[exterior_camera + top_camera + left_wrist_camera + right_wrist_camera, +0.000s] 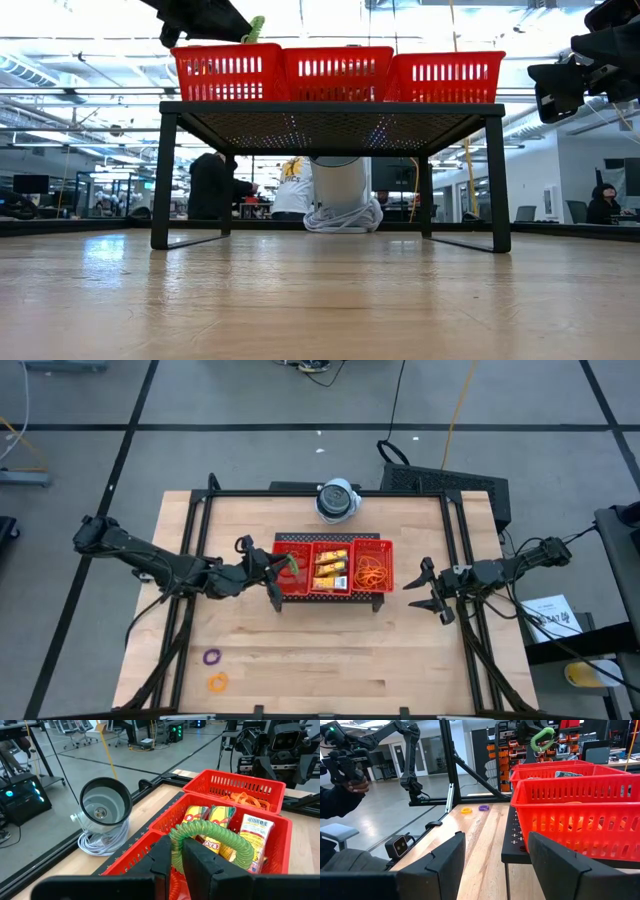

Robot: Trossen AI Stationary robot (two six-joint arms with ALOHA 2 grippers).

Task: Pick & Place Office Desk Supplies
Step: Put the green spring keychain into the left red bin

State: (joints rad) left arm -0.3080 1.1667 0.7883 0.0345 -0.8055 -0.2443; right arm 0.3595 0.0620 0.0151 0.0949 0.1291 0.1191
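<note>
A green coiled ring [227, 837] is in my left gripper [178, 847], which is shut on it above the left compartment of the red mesh tray [333, 592]. The middle compartment holds yellow packets [331, 569], and the right one holds orange rubber bands [374, 569]. The tray rests on a black stand [330, 115]. A purple ring [211, 656] and an orange ring [217, 682] lie flat on the table near its left front. My right gripper [425, 586] waits open to the right of the tray, holding nothing. My left gripper pinches one side of the green ring's loop [176, 836] between its two fingers. The fingers reach in from the table's left, slanting slightly down. The rest of the loop arches out past the fingertips, clear of the tray and above its left compartment.
A round white-grey device [338, 500] with a coiled cable stands at the table's far edge behind the tray. Black frame rails [195, 540] run along both sides of the table. A person's hand [347, 782] shows beyond the table in the right wrist view.
</note>
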